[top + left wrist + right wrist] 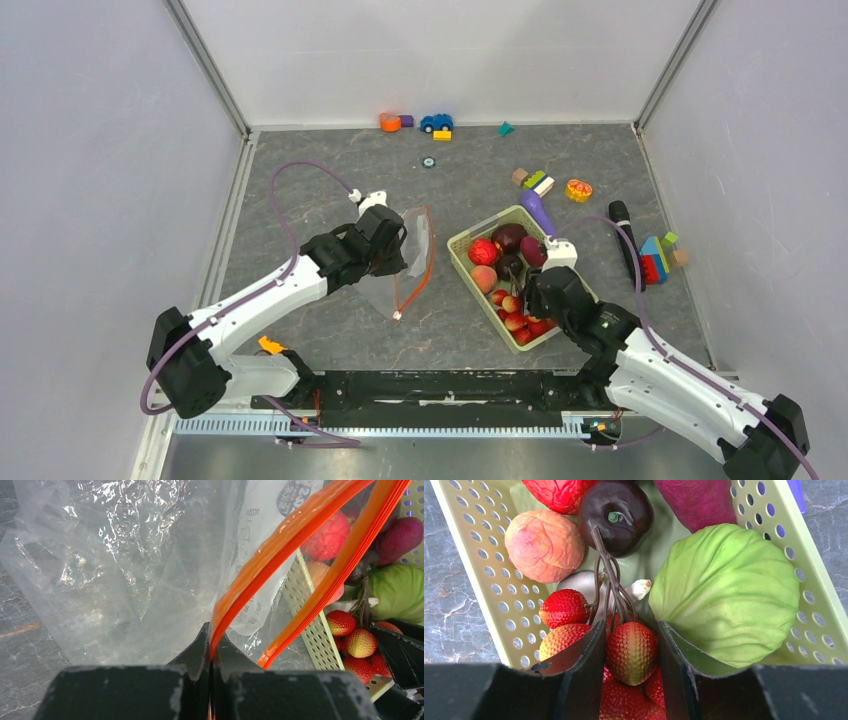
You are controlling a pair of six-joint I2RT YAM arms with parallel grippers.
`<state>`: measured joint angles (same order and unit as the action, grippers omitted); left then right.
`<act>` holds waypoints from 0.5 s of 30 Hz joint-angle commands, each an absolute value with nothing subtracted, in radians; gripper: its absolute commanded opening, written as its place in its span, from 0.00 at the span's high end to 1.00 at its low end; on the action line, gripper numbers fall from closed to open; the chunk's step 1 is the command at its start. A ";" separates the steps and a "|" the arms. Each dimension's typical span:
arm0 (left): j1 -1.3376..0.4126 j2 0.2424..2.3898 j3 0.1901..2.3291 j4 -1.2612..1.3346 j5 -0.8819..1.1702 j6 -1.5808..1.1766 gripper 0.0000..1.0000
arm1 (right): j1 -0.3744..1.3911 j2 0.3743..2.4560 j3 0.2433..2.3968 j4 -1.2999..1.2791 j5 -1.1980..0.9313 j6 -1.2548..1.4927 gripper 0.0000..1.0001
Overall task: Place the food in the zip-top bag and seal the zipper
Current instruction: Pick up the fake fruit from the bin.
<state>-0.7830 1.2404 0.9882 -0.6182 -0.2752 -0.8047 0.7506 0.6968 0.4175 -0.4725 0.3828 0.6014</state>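
Two arms reach over a grey marbled desk [320, 180]. From above, the clear, crinkly plastic zip-top bag [412, 250] sits just left of the desk's middle. Its thin red-orange zipper [430, 262] curves in a loop toward the near edge, with the small white slider tab [398, 316] at the nearest end. The left arm [270, 295] covers the bag's left side there. Only the left wrist view shows the left jaws together, clamped on one lip of the zipper, while the other lip bows away so the mouth gapes.

The pale green perforated plastic basket [460, 243] lies just beside the bag on its right, slanting toward the near right corner, and it holds the food. The right arm [600, 330] hides the basket's near end from above. The right wrist view shows a round green cabbage [724, 592] there, beside a bunch of little red-yellow lychees [564, 607] on brown stems. The right jaws press both sides of one lychee [631, 652]. Beyond them lie a peach [544, 545], a dark plum [621, 512] and a red wrinkled ball.
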 commanded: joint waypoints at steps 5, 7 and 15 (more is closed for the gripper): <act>-0.787 1.194 0.988 -0.584 -0.200 -0.813 0.98 | 0.749 0.662 0.556 -0.386 0.399 0.406 1.00; -0.787 1.194 0.994 -0.595 -0.199 -0.820 0.98 | 0.749 0.633 0.577 -0.345 0.399 0.362 1.00; -0.787 1.204 1.014 -0.604 -0.149 -0.813 0.98 | 0.749 0.567 0.597 -0.187 0.363 0.252 1.00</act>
<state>-0.7830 1.2144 0.9867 -0.6186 -0.1886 -0.8055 0.7506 0.5903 0.5423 -0.3420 0.3775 0.3397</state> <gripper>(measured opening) 0.033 0.447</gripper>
